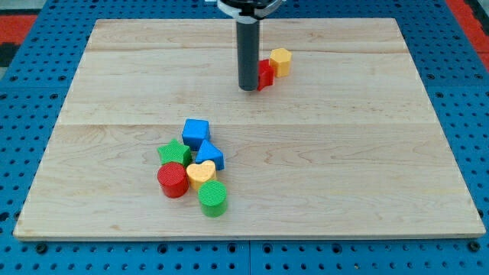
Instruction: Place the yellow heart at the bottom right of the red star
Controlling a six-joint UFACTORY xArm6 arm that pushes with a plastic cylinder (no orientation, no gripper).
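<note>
Pincer absent, nothing grasped: my tip point(248, 88) stands beside the red star point(266, 74); the yellow heart point(201, 173), likely light and rigid, wants a low side push.

**Board inventory: two groups of blocks, rod at the upper group**

I see my tip point(249, 88) resting on the wooden board point(367, 153) near the view's top, touching the left side of a red block point(265, 75), partly hidden by the rod, so I cannot tell its shape. A yellow block point(280, 61) touches that one at upper right.

Well apart, lower left, clustered together: blue cube point(195, 132), second blue block point(209, 155), green star point(173, 152), red cylinder point(173, 179), yellow heart point(201, 173), green cylinder point(213, 198).
</note>
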